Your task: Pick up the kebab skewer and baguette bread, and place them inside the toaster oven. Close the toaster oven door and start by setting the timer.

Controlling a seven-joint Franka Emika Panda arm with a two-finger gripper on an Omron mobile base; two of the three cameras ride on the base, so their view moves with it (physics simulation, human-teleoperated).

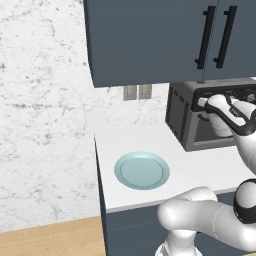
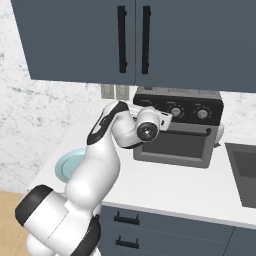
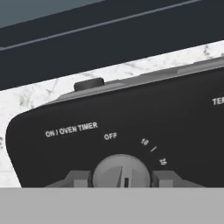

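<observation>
White marble wall (image 1: 45,100), dark blue cabinets (image 2: 125,35), white counter (image 1: 200,167), wooden floor (image 1: 50,240)

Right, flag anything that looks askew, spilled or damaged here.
Nothing stands out. The toaster oven sits square on the counter with its door shut, the gripper straddles the timer knob, and the plate lies flat.

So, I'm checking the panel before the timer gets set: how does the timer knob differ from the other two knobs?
The timer knob sits leftmost on the toaster oven; the other two knobs sit further right. The fingers flank the timer knob; the other two stand free. All are round, on the same black panel.
</observation>
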